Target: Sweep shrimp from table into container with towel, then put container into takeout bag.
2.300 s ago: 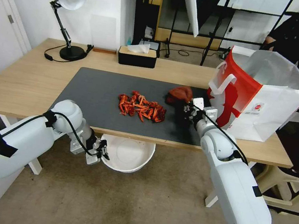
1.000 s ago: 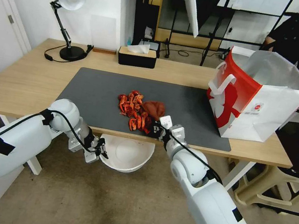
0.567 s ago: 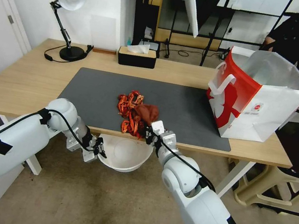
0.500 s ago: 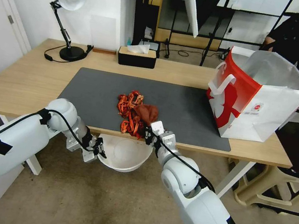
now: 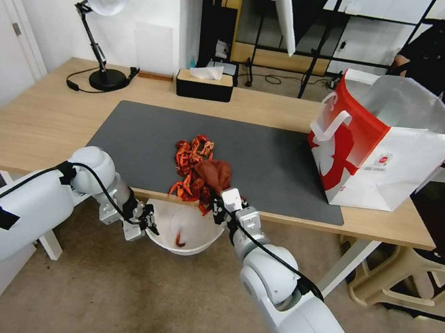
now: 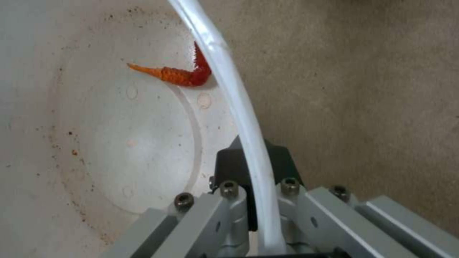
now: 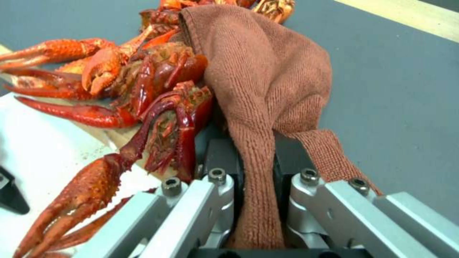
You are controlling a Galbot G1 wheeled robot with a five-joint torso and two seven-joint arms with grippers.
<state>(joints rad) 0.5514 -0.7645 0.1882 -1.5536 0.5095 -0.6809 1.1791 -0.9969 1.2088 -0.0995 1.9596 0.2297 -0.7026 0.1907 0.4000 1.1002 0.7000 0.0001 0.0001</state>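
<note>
Fingers, right gripper (image 7: 256, 186): closed on a fold of the rust-red towel (image 7: 268, 82), the bunched cloth pressed against the shrimp (image 5: 191, 175) at the worktop's near edge. Fingers, left gripper (image 6: 253, 200): clamped on the thin rim of the container (image 5: 183, 231), one finger inside the wall and one outside, holding the tub below the worktop (image 5: 29, 121) edge, directly under the pile. Shrimp, location: most of the pile lies on the dark grey mat (image 5: 280, 165) at the near edge of the worktop, the nearest pieces overhanging that edge above the container; one piece lies inside the container, against its wall. Container, location: off the worktop, in the air beneath its front edge, mouth up. Takeout bag (image 5: 387, 144): upright and open at the far right of the worktop, well apart from the container, with nothing of the task yet put inside as far as can be seen. Progress, judged: the sweep is under way and at an early stage, a single piece collected and the bulk outstanding. Remaining: the rest of the pile to be pushed over the edge into the container, then the container to be placed in the takeout bag.
</note>
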